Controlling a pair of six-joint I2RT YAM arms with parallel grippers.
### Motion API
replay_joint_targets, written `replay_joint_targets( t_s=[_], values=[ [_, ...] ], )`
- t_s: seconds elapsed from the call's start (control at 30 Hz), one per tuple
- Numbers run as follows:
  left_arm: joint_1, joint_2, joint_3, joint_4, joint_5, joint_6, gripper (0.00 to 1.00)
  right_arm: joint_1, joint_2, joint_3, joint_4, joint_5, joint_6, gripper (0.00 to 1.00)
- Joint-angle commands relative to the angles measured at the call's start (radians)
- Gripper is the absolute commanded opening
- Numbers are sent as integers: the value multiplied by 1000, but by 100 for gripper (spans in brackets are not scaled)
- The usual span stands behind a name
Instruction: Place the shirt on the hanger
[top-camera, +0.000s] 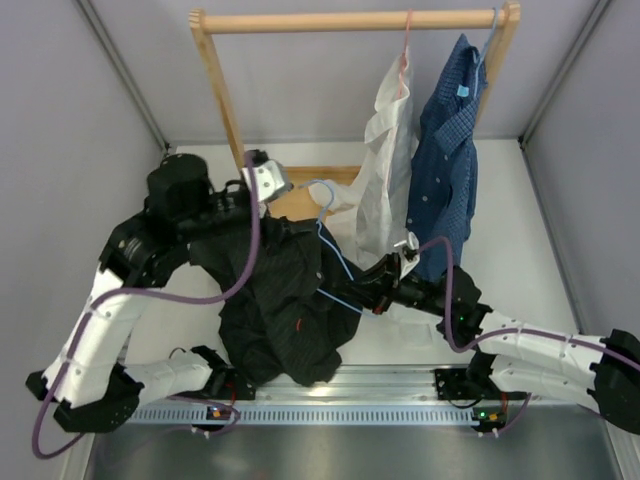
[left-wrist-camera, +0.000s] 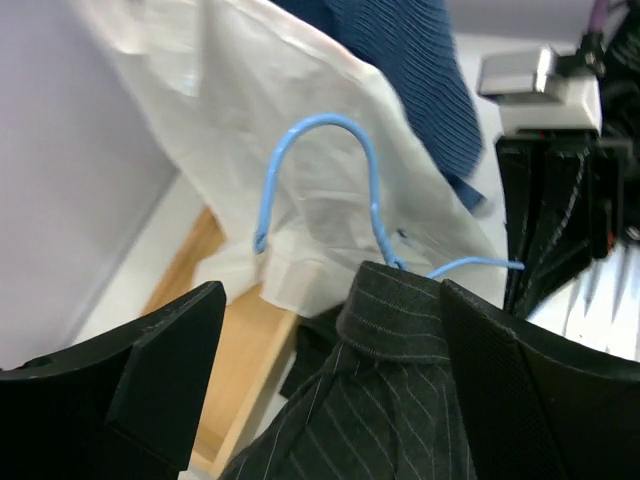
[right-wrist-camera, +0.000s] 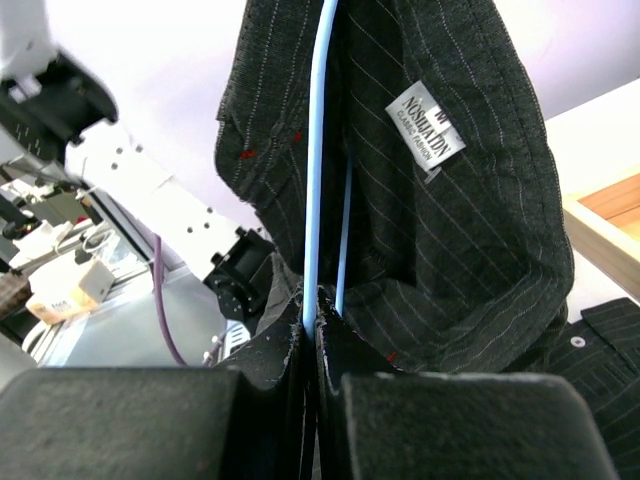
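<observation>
The black pinstriped shirt (top-camera: 280, 310) hangs bunched between the two arms, draped on the light-blue hanger (top-camera: 325, 195), whose hook sticks up out of the collar. My right gripper (top-camera: 360, 298) is shut on the hanger's wire (right-wrist-camera: 318, 150) under the shirt (right-wrist-camera: 450, 250), whose white neck label (right-wrist-camera: 425, 125) shows. My left gripper (top-camera: 290, 215) is open at the collar. In the left wrist view the collar (left-wrist-camera: 400, 310) sits between its wide-apart fingers (left-wrist-camera: 150, 370), below the hook (left-wrist-camera: 320, 130). The hanger's shoulders show against the cloth.
A wooden rack (top-camera: 350, 20) stands at the back, with a white shirt (top-camera: 385, 150) on a pink hanger close behind the hook and a blue dotted shirt (top-camera: 445, 160) farther right. The rack's wooden base (left-wrist-camera: 230, 340) lies under my left gripper. Grey walls close both sides.
</observation>
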Motion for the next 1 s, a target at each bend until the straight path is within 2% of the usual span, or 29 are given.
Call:
replay_joint_targets(
  t_s=[0.0, 0.07, 0.2, 0.37, 0.47, 0.57, 0.8, 0.83, 0.87, 0.97],
  values=[
    [-4, 101, 72, -158, 250, 137, 88, 5, -91, -12, 77, -33, -46, 0],
    [1, 113, 72, -167, 297, 136, 79, 6, -121, -28, 54, -33, -63, 0],
    [22, 98, -4, -113, 352, 101, 79, 3, -201, -41, -13, -30, -90, 0],
    [42, 109, -23, -104, 464, 91, 80, 3, -251, -52, -58, -37, -103, 0],
    [45, 115, -24, -104, 537, 93, 76, 3, -254, -51, -69, -45, -107, 0],
    [48, 125, -29, -105, 596, 91, 63, 3, -257, -43, -73, -79, -113, 0],
    [53, 155, -64, -107, 669, 79, 58, 3, -257, -20, -76, -152, -124, 0],
    [53, 161, -66, -105, 676, 78, 53, 3, -259, -20, -78, -156, -129, 0],
    [53, 164, -67, -105, 683, 74, 36, 3, -260, -18, -79, -156, -129, 0],
    [56, 162, -82, -105, 700, 76, 13, 3, -264, -12, -87, -159, -138, 0]
  ],
)
